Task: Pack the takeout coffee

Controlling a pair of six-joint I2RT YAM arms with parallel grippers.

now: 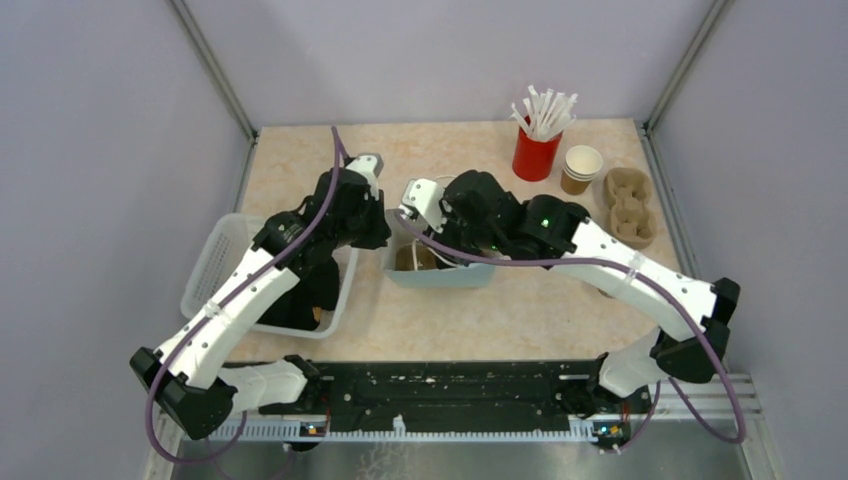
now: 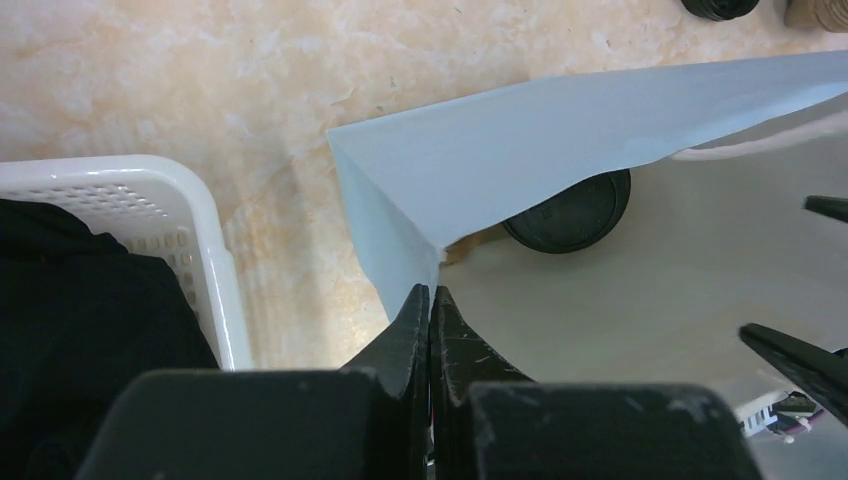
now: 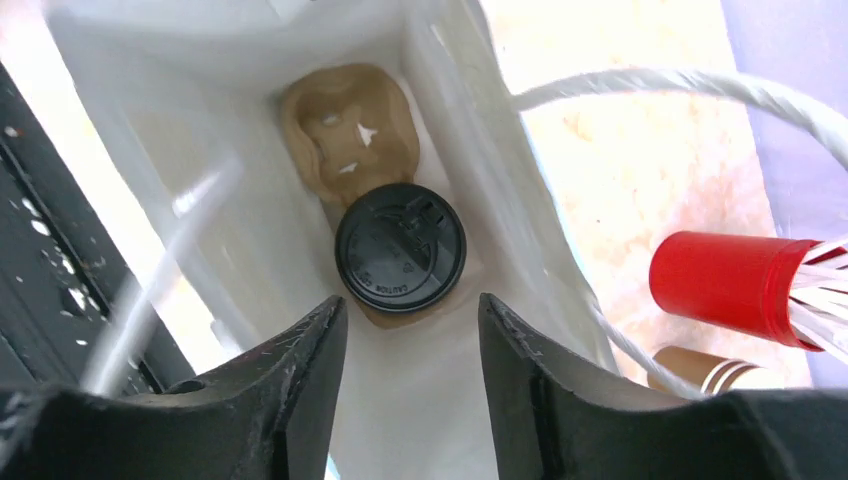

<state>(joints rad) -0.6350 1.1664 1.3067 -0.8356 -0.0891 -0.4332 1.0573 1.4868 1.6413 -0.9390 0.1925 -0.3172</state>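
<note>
Counter point(image 1: 450, 330): pale marbled top; carries all that I list below.
Basket point(image 1: 215, 255): white, perforated, near left; dark contents I cannot identify; no part in the job, as I read it.
Left pincer point(image 2: 431, 292): clenched on a corner of the bag's rim, on its left side, holding the mouth apart.
Bag point(image 1: 440, 275): pale blue, upright at the centre of the counter, mouth open upward.
Right pincer point(image 3: 412, 305): above the bag's mouth, jaws parted, nothing between them; I log it as released.
Lidded cup point(image 3: 400, 247): brown kraft, black lid on, seated in one socket of the carrier at the bottom of the bag. I count this one packed.
Carrier in bag point(image 3: 345, 125): moulded pulp; its other socket vacant.
Spare carrier point(image 1: 628, 208): far right, outside the bag, holding nothing.
Open cups point(image 1: 582, 168): a nested stack, kraft, white inside, no lids, just beside the red cup; not packed.
Red cup point(image 1: 536, 155): white straws, far edge.
Progress: one cup in. By my reckoning the vacant socket wants another lidded cup.
</note>
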